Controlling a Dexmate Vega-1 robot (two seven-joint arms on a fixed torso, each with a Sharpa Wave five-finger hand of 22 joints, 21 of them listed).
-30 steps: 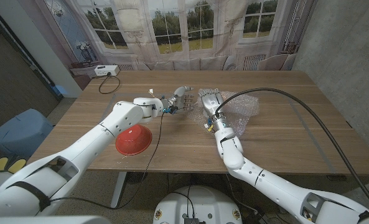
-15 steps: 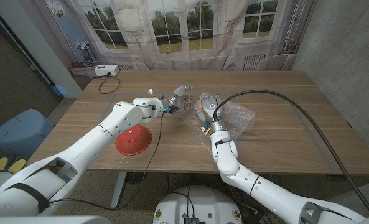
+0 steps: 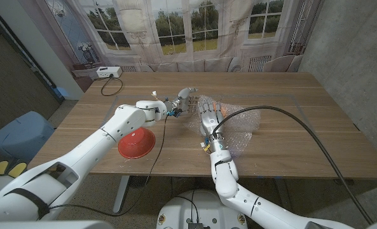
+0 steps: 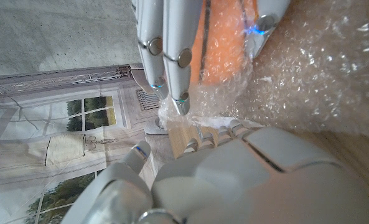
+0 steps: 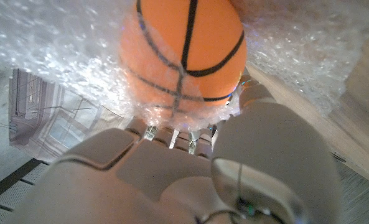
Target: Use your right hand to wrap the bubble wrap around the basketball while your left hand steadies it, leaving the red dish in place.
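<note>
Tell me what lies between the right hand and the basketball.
Bubble wrap: in the right wrist view a clear layer covers the basketball where the right hand meets it.

The table (image 3: 290,146) is matt wood with a visible grain. The bubble wrap (image 3: 242,124) is clear, shiny plastic, bumpy all over. The basketball (image 5: 184,50) looks matt orange with black lines. The red dish (image 3: 135,144) is smooth. Both arms wear glossy white plastic shells.

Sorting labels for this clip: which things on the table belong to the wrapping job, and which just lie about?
Job: basketball, bubble wrap, right hand, left hand, red dish (to stay put).
Lying about: white box and its cable at the far edge.
</note>
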